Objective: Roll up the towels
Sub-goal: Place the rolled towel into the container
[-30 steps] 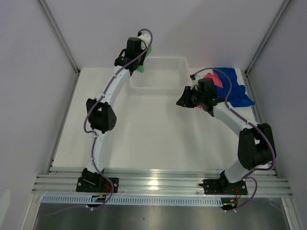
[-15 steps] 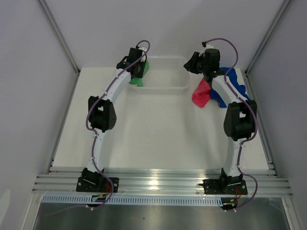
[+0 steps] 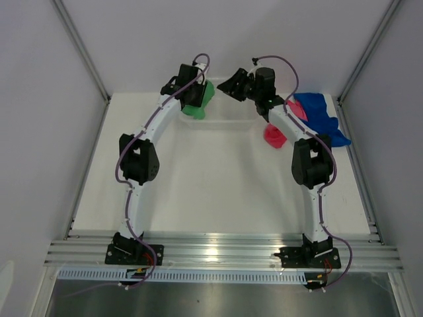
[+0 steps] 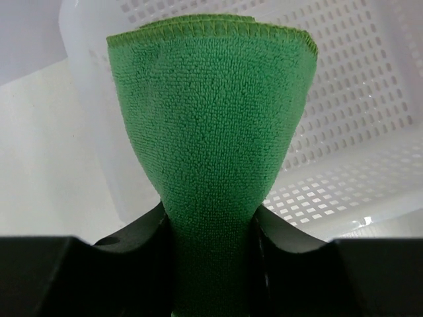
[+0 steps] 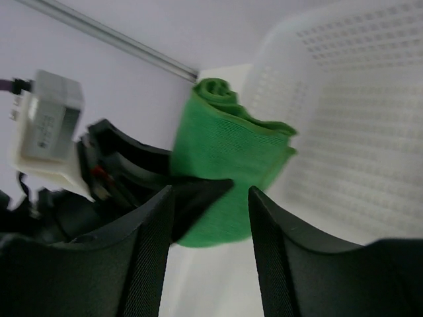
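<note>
Your left wrist view shows the left pincer (image 4: 210, 228) clamped on the green towel (image 4: 211, 119), which fans upward at the left end of the white basket (image 4: 370, 132). Only the top view shows the pink towel (image 3: 274, 137) and blue towel (image 3: 320, 115) lying on the desk (image 3: 218, 191) just right of the basket. Your right wrist view shows the right pincer (image 5: 210, 191) apart and empty, facing the green towel; half a second ago it hung at the basket's right corner, and it has since swung left over the basket.

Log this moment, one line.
left gripper: shut on green towel, by basket | right gripper: open, empty | pink towel, blue towel: on table
</note>
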Robot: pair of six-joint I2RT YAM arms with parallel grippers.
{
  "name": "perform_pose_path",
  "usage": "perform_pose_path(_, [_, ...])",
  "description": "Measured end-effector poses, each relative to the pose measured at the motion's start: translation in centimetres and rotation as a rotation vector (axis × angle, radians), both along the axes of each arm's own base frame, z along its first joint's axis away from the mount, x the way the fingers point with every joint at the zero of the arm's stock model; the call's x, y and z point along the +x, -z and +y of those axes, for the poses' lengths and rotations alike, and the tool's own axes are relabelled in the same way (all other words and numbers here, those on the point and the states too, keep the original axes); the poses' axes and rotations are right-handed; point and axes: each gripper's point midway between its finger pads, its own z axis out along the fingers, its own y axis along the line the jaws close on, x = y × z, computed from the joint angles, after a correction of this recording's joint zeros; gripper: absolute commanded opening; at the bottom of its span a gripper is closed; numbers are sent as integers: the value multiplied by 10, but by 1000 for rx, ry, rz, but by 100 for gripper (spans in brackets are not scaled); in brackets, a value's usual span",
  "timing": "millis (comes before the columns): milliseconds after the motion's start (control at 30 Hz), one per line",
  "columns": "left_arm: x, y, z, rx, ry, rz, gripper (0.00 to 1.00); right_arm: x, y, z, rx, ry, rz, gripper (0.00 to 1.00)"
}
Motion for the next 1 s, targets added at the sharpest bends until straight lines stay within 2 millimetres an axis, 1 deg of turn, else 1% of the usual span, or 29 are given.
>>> perform_pose_path(33, [-1,-2,-3,4,10,-5,1,-2,-7,8,34,0,10,55])
perform_pose_path(67, [-3,-3,-5,8,21,-8,1,-4,-12,15,70,0,27,56])
perform_pose_path(133, [-4,-6,-11,13,39,-18,2,-6,-17,26,124,-3,53,56])
perform_pose_path(200, [-5,-8,-16,23,59,-30,2,-5,-11,34,166,5,97,56])
perform_pose_path(267, [-6,-9,-21,32,78,-40,2,-2,3,37,187,26,153,56])
perform_pose_path(367, [-10,-7,-28,47,103,-41,2,2,18,38,205,62,214,57])
perform_pose_path(433, [-12,-4,-30,59,118,-40,2,4,21,36,222,89,243,58])
perform_pose_path(533, [-15,2,-34,80,144,-42,2,6,20,36,245,111,262,60])
perform_pose_path(567, [-15,3,-34,89,151,-45,3,6,21,36,251,116,270,60])
perform_pose_path(700, [-14,4,-35,146,176,-77,4,9,32,36,270,140,315,60])
perform_pose_path(800, [-14,4,-36,193,187,-92,5,10,44,34,264,168,355,64])
perform_pose_path(833, [-14,4,-36,210,190,-99,5,11,46,34,264,173,360,66])
perform_pose_path(1000, [-9,0,-37,275,218,-146,7,14,48,33,283,185,372,66])
